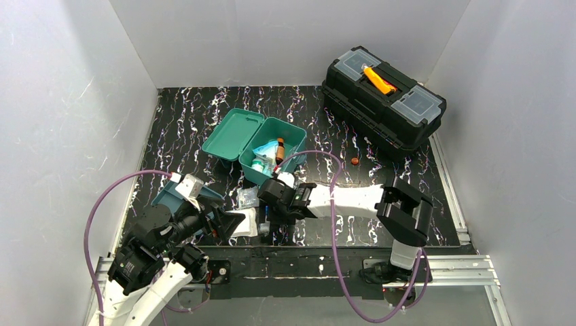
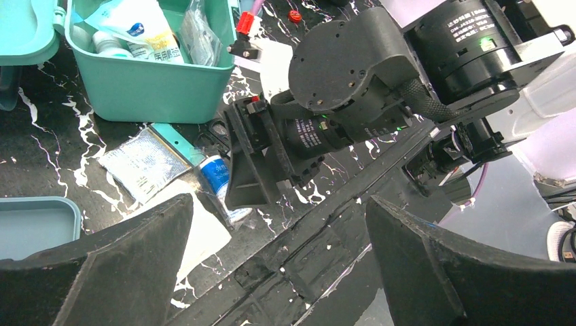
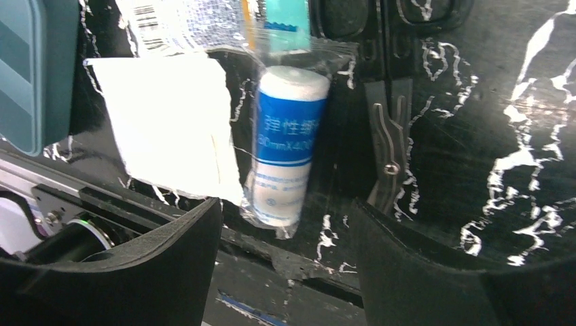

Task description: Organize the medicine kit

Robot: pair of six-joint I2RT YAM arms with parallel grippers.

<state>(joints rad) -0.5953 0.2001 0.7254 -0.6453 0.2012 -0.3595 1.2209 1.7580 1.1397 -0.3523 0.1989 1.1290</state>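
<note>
Hovering low over the table [image 1: 197,109], the right gripper [image 3: 285,221] has its jaws well apart and nothing held. The near end of a bandage roll [image 3: 289,149] lies on the table in the gap between the fingers, and as far as I can see it touches neither. The roll is white with a blue label, sealed in a clear wrapper. Just beside it on one side is a flat white gauze pad [image 3: 163,122], with the wrapper overlapping its edge. On the other side is what looks like a pair of black scissors [image 3: 388,136]. Past the roll's far end lies a silvery packet [image 3: 183,20].

The left gripper [image 2: 278,204] is spread wide and empty. It is raised well above the table by the front edge, pointing at the right gripper but apart from it.

The medicine kit [image 1: 272,170] is a small teal box with rounded corners, standing open mid-table just beyond the right gripper. Its lid [image 1: 233,134] is hinged back to the left, inner face up. Inside are a brown bottle [image 1: 279,149] with an orange cap, white bottles, a tube and clear packets in a loose pile; I can't make out more than that. A darker teal tray [image 1: 173,198] is out of the box, on the table at front left beside the left arm and partly hidden by it.

A black toolbox [image 1: 384,95] with an orange handle sits shut at the back right, well apart from the kit. A small orange cap [image 1: 354,161] lies on the table between them.
</note>
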